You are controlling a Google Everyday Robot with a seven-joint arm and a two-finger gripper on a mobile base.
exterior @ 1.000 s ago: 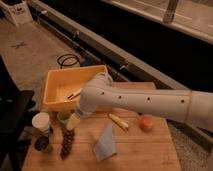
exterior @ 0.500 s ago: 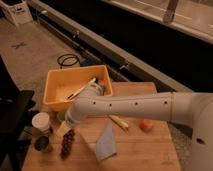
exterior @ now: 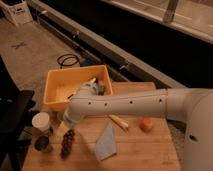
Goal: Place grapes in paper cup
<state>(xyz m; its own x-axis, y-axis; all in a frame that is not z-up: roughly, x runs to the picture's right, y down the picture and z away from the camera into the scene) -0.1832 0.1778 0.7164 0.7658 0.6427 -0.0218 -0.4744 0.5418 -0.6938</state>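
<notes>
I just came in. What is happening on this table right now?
A robot arm reaches across the wooden table. Its gripper hangs close to the grapes, which lie on the table near the white paper cup. The grapes are not yet in the cup.

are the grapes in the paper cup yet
No, the grapes lie on the table, outside the paper cup, just below the gripper.

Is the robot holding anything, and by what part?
No, it is holding nothing. The tool is low over the top end of the grapes, which lie on the table beside the paper cup.
</notes>
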